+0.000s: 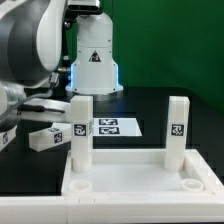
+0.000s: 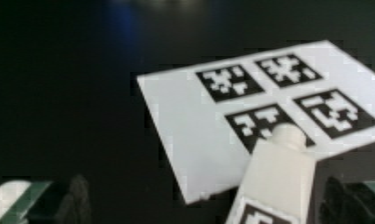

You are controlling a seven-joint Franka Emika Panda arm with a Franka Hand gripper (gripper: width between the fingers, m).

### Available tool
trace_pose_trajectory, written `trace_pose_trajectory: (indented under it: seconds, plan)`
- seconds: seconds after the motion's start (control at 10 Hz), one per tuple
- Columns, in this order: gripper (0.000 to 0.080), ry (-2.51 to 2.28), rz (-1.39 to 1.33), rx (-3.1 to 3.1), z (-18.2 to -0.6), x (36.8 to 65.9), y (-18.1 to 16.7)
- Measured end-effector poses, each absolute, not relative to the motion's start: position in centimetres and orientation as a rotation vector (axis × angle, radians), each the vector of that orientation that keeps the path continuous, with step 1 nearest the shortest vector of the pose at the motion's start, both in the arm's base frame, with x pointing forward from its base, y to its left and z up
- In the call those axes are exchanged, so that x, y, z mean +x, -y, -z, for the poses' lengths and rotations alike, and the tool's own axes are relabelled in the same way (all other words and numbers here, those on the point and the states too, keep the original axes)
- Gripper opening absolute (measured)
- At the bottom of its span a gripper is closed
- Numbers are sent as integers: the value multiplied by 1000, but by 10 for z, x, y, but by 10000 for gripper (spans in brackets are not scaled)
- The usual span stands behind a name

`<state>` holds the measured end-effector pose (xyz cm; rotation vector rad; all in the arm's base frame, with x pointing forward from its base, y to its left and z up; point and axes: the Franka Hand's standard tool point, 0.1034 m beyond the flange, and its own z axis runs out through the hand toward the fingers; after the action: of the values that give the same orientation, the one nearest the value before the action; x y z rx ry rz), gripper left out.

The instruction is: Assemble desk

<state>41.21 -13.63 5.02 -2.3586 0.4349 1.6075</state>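
Note:
The white rimmed tabletop (image 1: 135, 185) lies upside down at the front. Two white legs stand upright in its far corners, one on the exterior view's left (image 1: 80, 130) and one on the right (image 1: 178, 128). Two more tagged legs lie loose on the black table at the left, one nearer (image 1: 50, 136) and one at the picture's edge (image 1: 5, 137). My gripper (image 1: 48, 102) hangs just left of the left standing leg's top. In the wrist view the gripper (image 2: 202, 208) is open; a loose leg (image 2: 282, 180) lies between the fingers (image 2: 27, 200), nearer the right one, untouched.
The marker board (image 1: 115, 127) lies flat behind the tabletop and shows in the wrist view (image 2: 202, 120) too. The white robot base (image 1: 95, 60) with a triangle mark stands at the back. The arm's bulk fills the upper left.

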Motion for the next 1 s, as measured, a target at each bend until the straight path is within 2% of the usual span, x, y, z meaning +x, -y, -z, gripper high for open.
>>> trace_pose_trajectory:
  seconds: [0.2, 0.3, 0.4, 0.5, 0.8, 1.0]
  plan:
    - [649, -610, -1660, -2345, -48, 410, 136]
    - [649, -594, -1669, -2342, -49, 409, 142]
    - [649, -431, -1571, -2447, -48, 420, 147]
    - [649, -444, -1574, -2433, -58, 413, 137]
    - [649, -448, -1587, -2424, -54, 409, 138]
    - [649, -745, -1739, -2268, -78, 414, 139]
